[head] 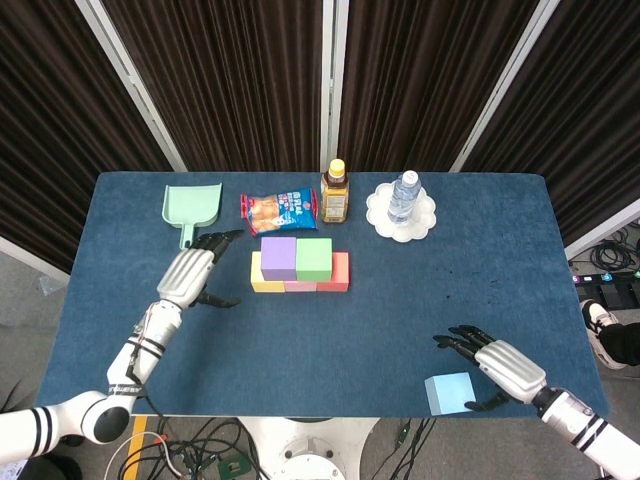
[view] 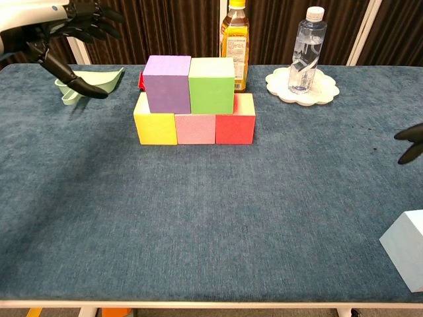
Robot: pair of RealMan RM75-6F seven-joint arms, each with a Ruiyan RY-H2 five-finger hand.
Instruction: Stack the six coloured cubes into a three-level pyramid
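Mid-table stands a two-level stack: yellow cube (view: 154,127), pink cube (view: 195,128) and red cube (view: 235,127) in a row, with a purple cube (view: 167,83) and a green cube (view: 211,85) on top. A light blue cube (head: 450,392) (view: 404,249) lies alone near the front right edge. My right hand (head: 497,366) (view: 412,141) hovers open just right of and above the blue cube, fingers spread, not touching it. My left hand (head: 190,274) (view: 69,33) hangs open left of the stack, holding nothing.
Along the back stand a mint dustpan (head: 191,209), a snack bag (head: 279,211), an amber bottle (head: 335,192) and a water bottle (head: 403,197) on a white plate (head: 424,220). Blue cloth covers the table (head: 360,340).
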